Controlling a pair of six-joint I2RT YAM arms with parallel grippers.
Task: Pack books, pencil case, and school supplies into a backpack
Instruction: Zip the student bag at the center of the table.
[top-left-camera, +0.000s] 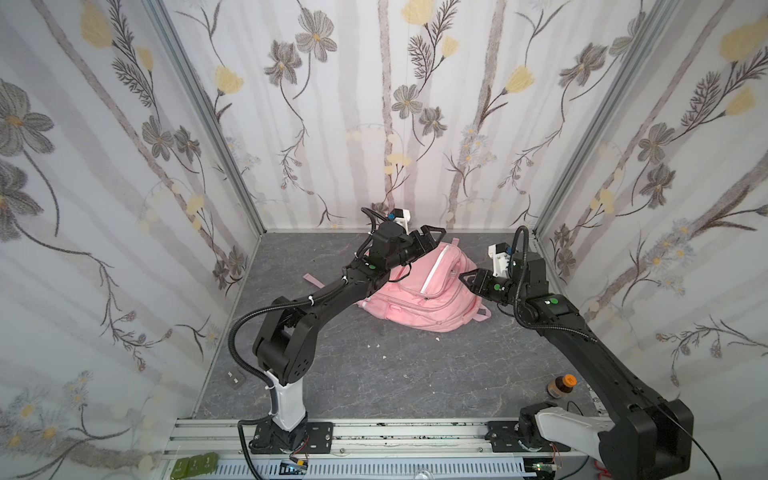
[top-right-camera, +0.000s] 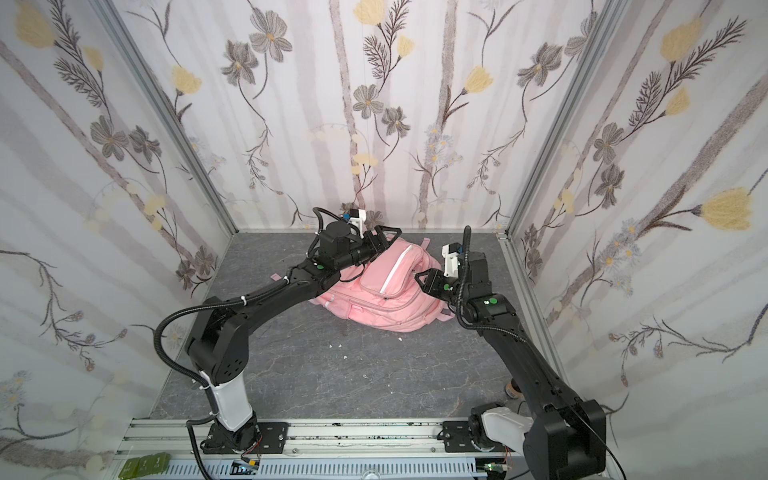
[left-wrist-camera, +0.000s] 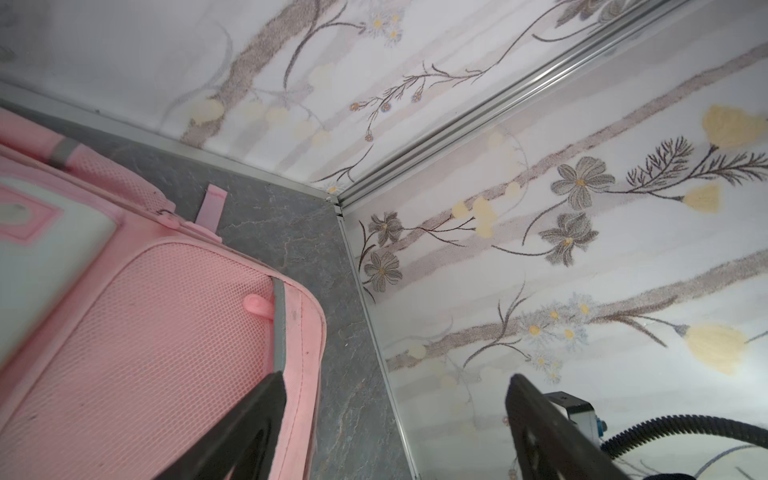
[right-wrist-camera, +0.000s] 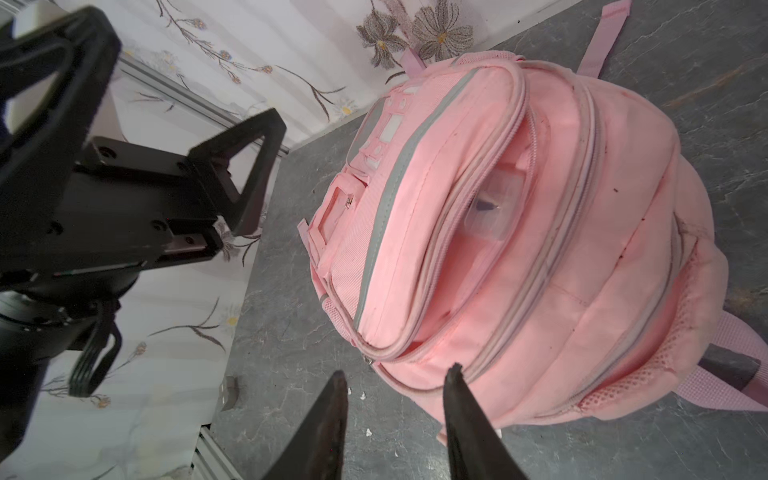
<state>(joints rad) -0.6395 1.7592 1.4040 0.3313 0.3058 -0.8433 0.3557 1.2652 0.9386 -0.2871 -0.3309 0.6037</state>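
Both top views show one pink backpack (top-left-camera: 419, 299) (top-right-camera: 386, 303) lying on the grey table (top-left-camera: 374, 386). It sits between my two grippers, one at each side of it.

From the right wrist view I count one clear case (right-wrist-camera: 494, 208), tucked inside the backpack's unzipped front pocket (right-wrist-camera: 436, 232), ahead of my right jaws. One brown bottle (top-left-camera: 562, 386) with an orange cap stands well behind my right gripper, near that arm's base. At least four small white scraps (top-left-camera: 376, 345) lie on the table on the near side of the backpack, well apart from both sets of jaws.

My left gripper (top-left-camera: 432, 241) (left-wrist-camera: 395, 378) hangs over the far end of the backpack. Its jaws are spread wide and nothing is held between them. In the left wrist view one of its fingers lies across the corner of the backpack's pink mesh panel (left-wrist-camera: 166, 332), and the other is out over the wall side. I cannot tell whether that finger touches the fabric.

My right gripper (top-left-camera: 467, 278) (right-wrist-camera: 397, 372) is at the opposite side, with its tips just beside the lower rim of the front pocket. Its jaws are parted by a narrower gap and grip nothing, and I cannot tell whether the tips touch the backpack.
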